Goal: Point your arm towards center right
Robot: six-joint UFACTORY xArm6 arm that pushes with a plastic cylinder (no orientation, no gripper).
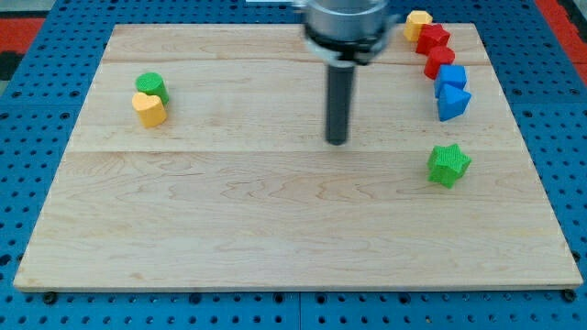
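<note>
My tip point(337, 141) rests on the wooden board point(229, 211) near its middle, well left of the green star block point(448, 164). I have no jaws, only this straight rod.

Blue pegboard point(37, 183) under wooden board point(229, 211)

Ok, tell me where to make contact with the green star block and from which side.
No gripper here, so push. My tip stands to the view's left of the green star block, apart from it. Meet its left face between two points, where the tip seats instead of glancing off.
</note>
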